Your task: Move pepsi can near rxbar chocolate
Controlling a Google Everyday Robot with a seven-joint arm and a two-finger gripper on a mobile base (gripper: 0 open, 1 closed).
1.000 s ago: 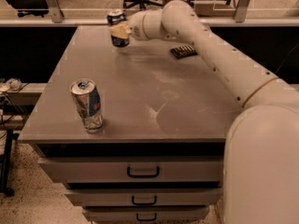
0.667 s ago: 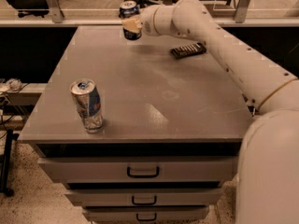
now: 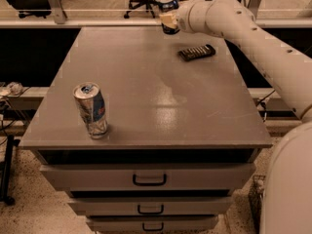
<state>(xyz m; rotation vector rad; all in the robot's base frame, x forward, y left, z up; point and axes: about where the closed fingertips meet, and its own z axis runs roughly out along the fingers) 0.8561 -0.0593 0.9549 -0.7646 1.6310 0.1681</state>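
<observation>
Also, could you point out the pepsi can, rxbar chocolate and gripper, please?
pepsi can [image 3: 168,4], camera view, upper side wall.
rxbar chocolate [image 3: 196,52], camera view, wrapper middle.
gripper [image 3: 168,20], camera view, between fingertips gripping the raised can.

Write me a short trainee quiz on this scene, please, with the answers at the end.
1. True or false: the rxbar chocolate lies right beside the dented silver can.
2. What does the end effector grip? A) pepsi can B) rxbar chocolate C) nothing
3. Fill in: the dented silver can stands near the table's front ____ corner.

Key: 1 false, as the bar lies far right and the dented can near left. 2 A, as the end effector is shut on the pepsi can at the table's far edge, just left of the bar. 3 left.
</observation>
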